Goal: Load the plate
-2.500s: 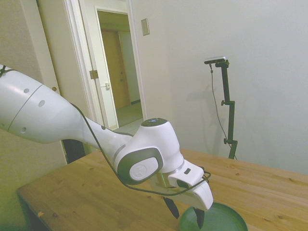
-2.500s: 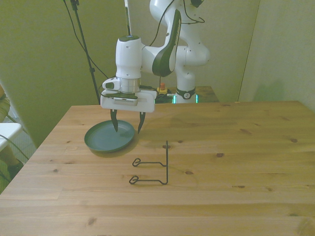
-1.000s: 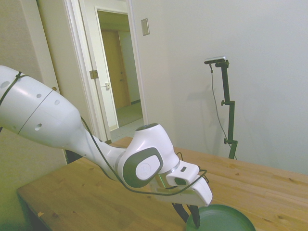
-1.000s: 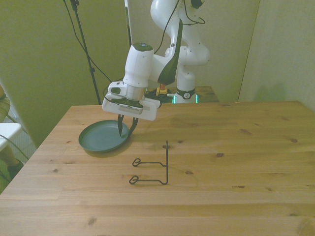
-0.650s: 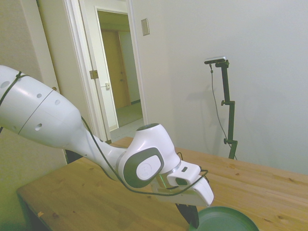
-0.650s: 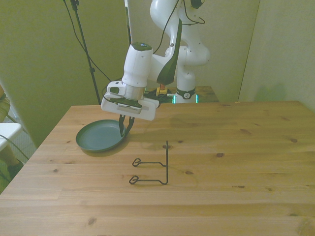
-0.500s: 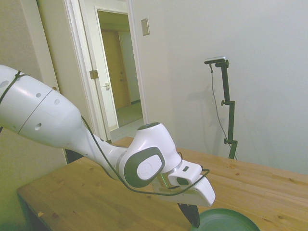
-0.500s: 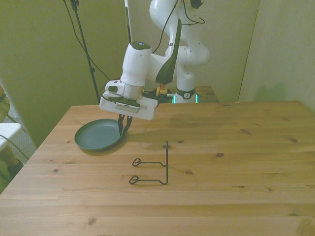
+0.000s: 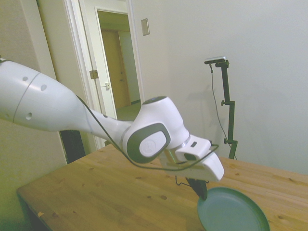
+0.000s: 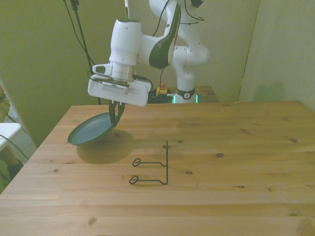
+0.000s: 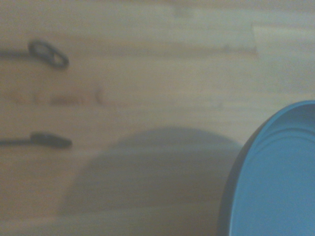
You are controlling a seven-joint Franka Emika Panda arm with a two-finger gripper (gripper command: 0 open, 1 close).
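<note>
I have lifted the plate [image 10: 90,130] clear of the bench [image 10: 221,162]; half a second ago it sat much lower. My end effector [image 10: 115,119] is clamped on its rim, and it hangs tilted and empty. The wire rack [image 10: 153,168] stands empty nearby, so carrying across should come next.

The white arm [image 10: 162,46] reaches in from the top middle of the front view — gripper [image 10: 115,118] pointing down, fingers pinched together at upper left.
</note>
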